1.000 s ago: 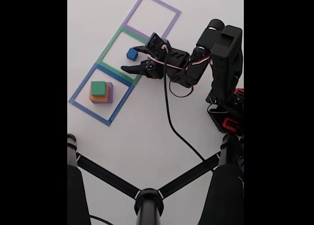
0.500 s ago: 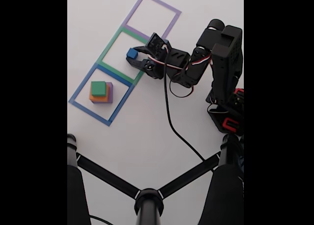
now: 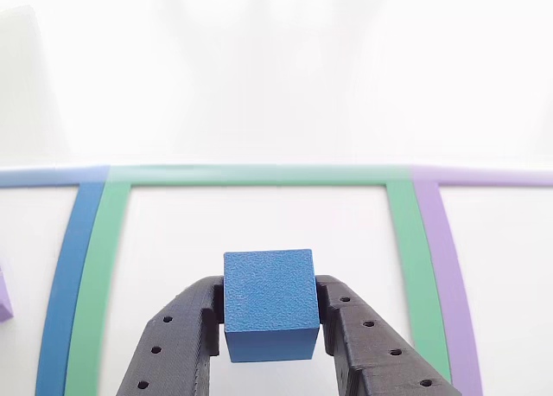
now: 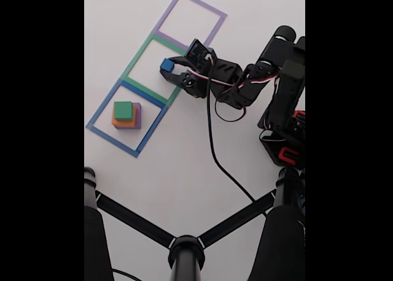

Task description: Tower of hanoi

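Reaching in from the right edge of the fixed view, folded low across the white desk [image 4: 184,164], black arm [image 4: 245,84] stretched leftward toward the row of taped squares. Pincer [image 4: 167,67] clamped on the small blue cube [image 4: 166,65], both black fingers [image 3: 177,344] pressed flat against opposite sides of the blue cube [image 3: 269,303] in the other view. Cube held within the green taped outline [image 4: 149,69], the middle square of three; whether resting on the desk or just clear of it, cannot tell. Further down and left in the fixed view, inside the blue taped outline [image 4: 101,112], a stack of three: green block [image 4: 123,110] on top, orange block [image 4: 123,124] beneath, purple block [image 4: 138,114] at the bottom, well apart from the pincer. Purple taped outline [image 4: 215,23] at the upper end of the row. Black cable [image 4: 212,146] trailing from the wrist down across the desk. Black camera stand legs [image 4: 184,244] spread across the lower part of the fixed view, clear of the squares.
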Available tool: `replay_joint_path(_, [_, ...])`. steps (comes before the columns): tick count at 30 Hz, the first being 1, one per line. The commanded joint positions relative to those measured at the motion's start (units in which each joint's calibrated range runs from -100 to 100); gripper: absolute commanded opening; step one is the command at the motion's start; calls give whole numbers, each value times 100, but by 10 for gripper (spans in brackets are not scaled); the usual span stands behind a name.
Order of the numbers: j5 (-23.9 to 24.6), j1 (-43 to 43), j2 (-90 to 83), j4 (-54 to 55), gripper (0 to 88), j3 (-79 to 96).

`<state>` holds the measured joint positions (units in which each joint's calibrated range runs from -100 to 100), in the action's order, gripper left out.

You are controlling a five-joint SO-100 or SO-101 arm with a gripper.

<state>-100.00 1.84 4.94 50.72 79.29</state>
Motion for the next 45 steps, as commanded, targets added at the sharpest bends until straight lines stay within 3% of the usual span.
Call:
replay_joint_path(1, [0,71,-1247,-1215,43,-246])
replay_joint_path(11, [0,18,-3643,-6226,43,-1954])
replay_joint_path(18, [0,186,-4404,-9973,39,-4162])
replay_joint_path(25, [0,491,-4476,-12458,36,-6179])
replay_joint_path(34, [110,1200,-4492,-14077,36,-7606])
replay_joint_path(41, [349,1749,-4620,-14052,38,-7615])
replay_joint_path(45, [165,1932,-4749,-13567,39,-7097])
